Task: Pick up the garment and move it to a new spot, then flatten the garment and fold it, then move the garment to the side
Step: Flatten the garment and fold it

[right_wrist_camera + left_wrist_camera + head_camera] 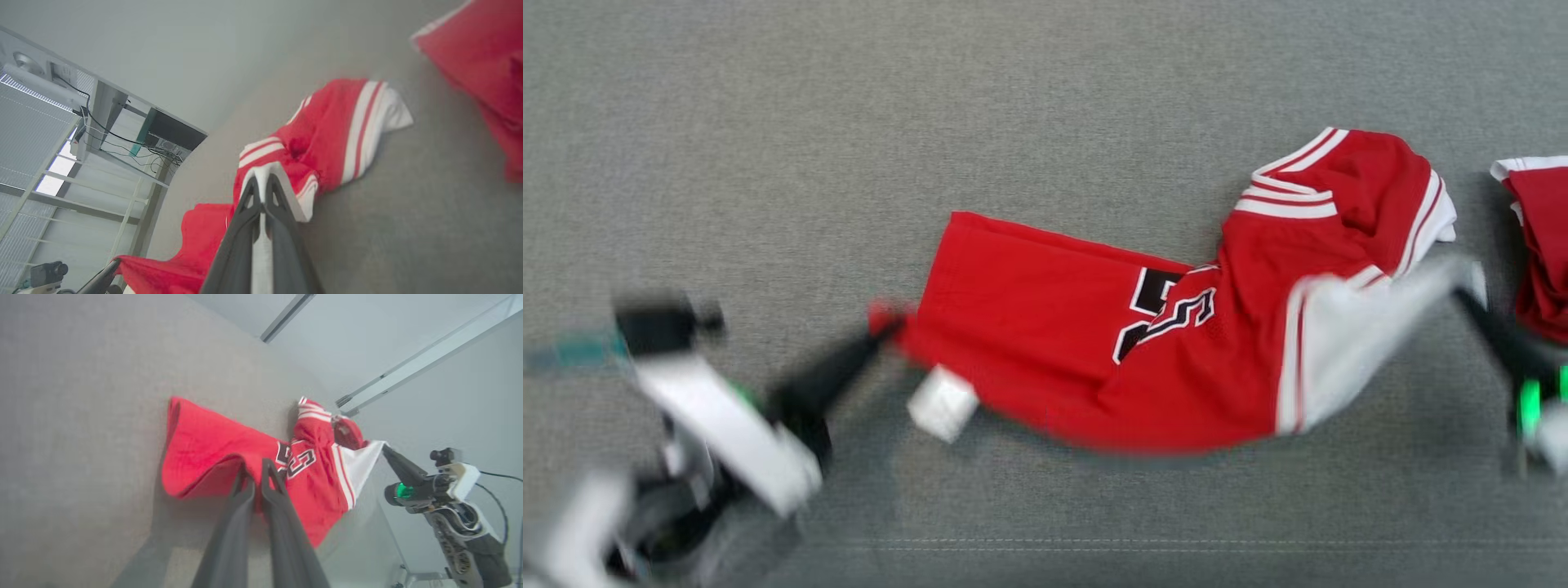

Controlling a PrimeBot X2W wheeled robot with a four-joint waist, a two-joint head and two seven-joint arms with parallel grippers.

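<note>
This looks like a robotics lab or test room, not a home. The bench (768, 122) is a wide flat top covered in plain grey cloth. Around it are bare pale walls (171, 45), a metal frame (135, 220) strung with loose black cables (122, 141), slatted window blinds (24, 118) and long metal rails (429, 355).

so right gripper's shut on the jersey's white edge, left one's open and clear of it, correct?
No. The left gripper is shut too, pinching the red hem of the jersey, as the left wrist view shows. The right gripper is shut on the white edge, as you said.
</note>
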